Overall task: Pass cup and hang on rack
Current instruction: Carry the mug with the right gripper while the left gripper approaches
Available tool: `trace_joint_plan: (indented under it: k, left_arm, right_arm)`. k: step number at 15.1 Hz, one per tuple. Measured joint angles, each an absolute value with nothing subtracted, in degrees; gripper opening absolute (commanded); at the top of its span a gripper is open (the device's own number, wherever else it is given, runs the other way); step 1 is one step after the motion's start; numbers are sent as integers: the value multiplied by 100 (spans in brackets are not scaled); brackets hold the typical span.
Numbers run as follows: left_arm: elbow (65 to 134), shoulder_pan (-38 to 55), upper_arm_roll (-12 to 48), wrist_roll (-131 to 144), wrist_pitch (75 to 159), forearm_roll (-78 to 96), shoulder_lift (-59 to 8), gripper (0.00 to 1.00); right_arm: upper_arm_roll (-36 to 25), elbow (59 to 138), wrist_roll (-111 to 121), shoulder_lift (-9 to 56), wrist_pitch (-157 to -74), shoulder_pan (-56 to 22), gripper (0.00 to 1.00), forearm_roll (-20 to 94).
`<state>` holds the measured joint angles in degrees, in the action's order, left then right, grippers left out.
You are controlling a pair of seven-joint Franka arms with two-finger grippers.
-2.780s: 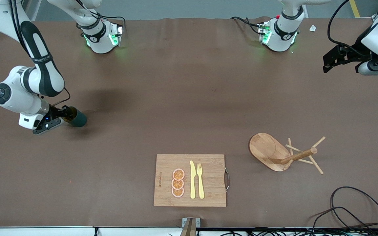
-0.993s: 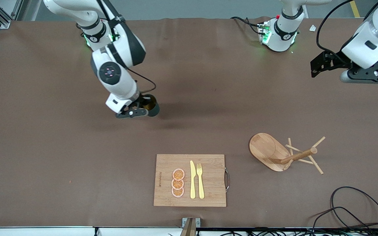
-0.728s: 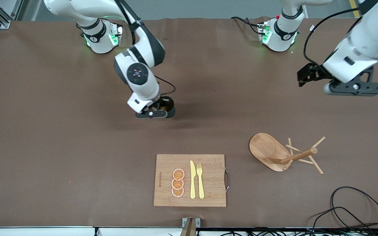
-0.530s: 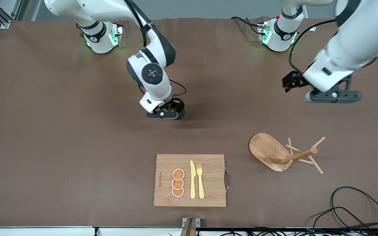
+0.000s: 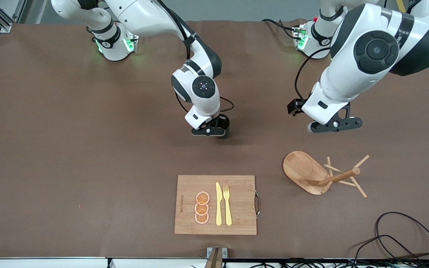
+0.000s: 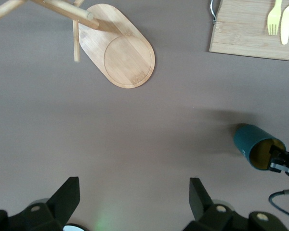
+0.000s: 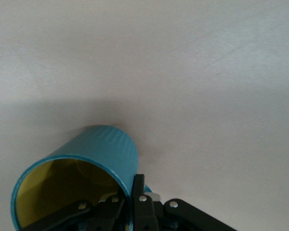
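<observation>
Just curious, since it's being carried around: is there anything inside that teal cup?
The cup shows only a bare yellow inside, with nothing visible in it. The right tool, shut on its rim, covers part of the opening, and the bottom is shadowed.

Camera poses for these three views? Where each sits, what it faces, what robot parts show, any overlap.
Front view: high, across the table, facing both bases; shows both arms, the rack and the cutting board.
Left wrist view: on the left arm, looking down at the table; the open left gripper frames the rack, board and cup.
Right wrist view: on the right arm, close on the cup gripped at its rim by the right gripper.
Shared: the cup appears in both wrist views.
</observation>
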<state>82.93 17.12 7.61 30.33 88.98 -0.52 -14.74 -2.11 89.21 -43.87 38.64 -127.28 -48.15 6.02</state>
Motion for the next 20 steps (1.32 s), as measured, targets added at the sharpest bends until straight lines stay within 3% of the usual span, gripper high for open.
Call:
trace_joint_plan:
  k: [7,8,9,10,16,20]
  left_arm:
    - [8292,2041,764,3960,9405,-52,-1672,100]
    - [8292,2090,764,4095,9489,-52,-1705,100]
    - [8292,2117,764,4181,9574,-52,-1733,100]
    - [8292,2122,764,4221,9667,-52,-1754,100]
    - [8292,2308,762,5055,10020,-80,-1878,100]
    - [8293,2757,765,5886,10075,-420,-2046,100]
  right_arm:
    - [-214,8729,-4394,3997,-12847,-5032,1,597]
    - [-215,8728,-4394,4014,-12864,-5049,7,591]
    - [-215,8724,-4394,4036,-12872,-5060,29,550]
    - [-217,8718,-4393,4057,-12878,-5064,99,483]
    - [-288,8481,-4364,4084,-12799,-5059,100,338]
    - [-335,8127,-3982,3946,-12078,-4881,100,374]
